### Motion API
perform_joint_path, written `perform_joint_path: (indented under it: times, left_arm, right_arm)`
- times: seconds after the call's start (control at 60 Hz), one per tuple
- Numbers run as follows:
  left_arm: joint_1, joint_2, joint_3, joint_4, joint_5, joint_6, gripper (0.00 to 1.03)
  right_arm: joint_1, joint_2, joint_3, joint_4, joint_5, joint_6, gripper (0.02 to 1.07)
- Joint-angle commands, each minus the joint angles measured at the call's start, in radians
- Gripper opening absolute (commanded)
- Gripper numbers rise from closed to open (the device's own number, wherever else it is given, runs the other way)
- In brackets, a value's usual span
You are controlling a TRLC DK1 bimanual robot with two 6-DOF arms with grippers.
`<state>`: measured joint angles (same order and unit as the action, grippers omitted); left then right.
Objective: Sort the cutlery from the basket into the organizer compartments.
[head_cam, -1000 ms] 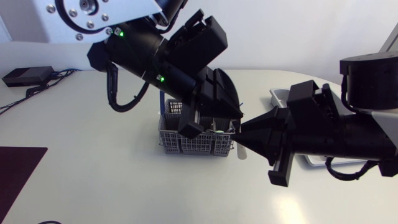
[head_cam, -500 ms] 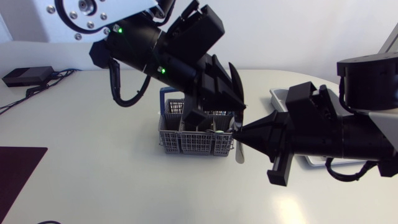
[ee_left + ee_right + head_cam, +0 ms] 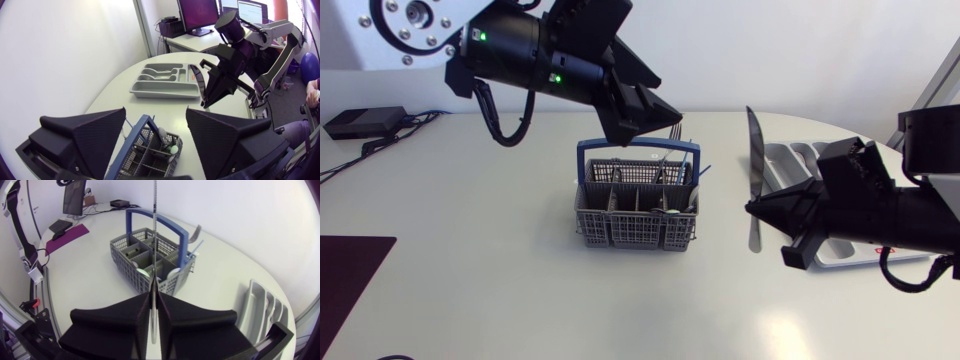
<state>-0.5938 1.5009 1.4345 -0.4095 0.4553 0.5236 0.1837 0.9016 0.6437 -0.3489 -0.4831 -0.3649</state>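
Fingers [image 3: 85, 137] of the left end effector [image 3: 660, 112] stand spread, gripping nothing, over the grey basket [image 3: 635, 234] on the tabletop [image 3: 470, 260]. Cutlery [image 3: 670, 170] stands in its compartments. Further right, the right end effector [image 3: 760, 210] is clenched on a knife [image 3: 753, 150], blade upright, just beside the organizer [image 3: 790, 160].

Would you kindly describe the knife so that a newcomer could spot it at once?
Start at the grey basket with the blue handle, mid-table. Beside it, towards the organizer, the right hand is shut on a knife. It is the only piece of cutlery held in the air.
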Motion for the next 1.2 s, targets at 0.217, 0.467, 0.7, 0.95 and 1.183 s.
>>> perform_joint_path:
  times: [0.217,0.467,0.7,0.95,1.183]
  left_arm:
    - [-0.067,-0.025,-0.144,0.075,-0.184,0.113,0.86]
    - [-0.127,0.022,-0.201,0.094,-0.300,0.202,0.86]
    - [-0.146,0.070,-0.212,0.094,-0.353,0.245,0.86]
    - [-0.166,0.101,-0.220,0.094,-0.392,0.276,0.84]
    - [-0.166,0.121,-0.220,0.094,-0.414,0.293,0.83]
  right_arm:
    - [-0.319,0.053,0.020,0.014,-0.032,-0.120,0.08]
    - [-0.538,0.246,0.117,0.077,-0.034,-0.166,0.08]
    - [-0.659,0.510,0.295,0.130,0.034,-0.203,0.08]
    - [-0.727,0.810,0.577,0.131,0.136,-0.200,0.08]
    - [-0.756,1.020,0.768,0.128,0.242,-0.189,0.08]
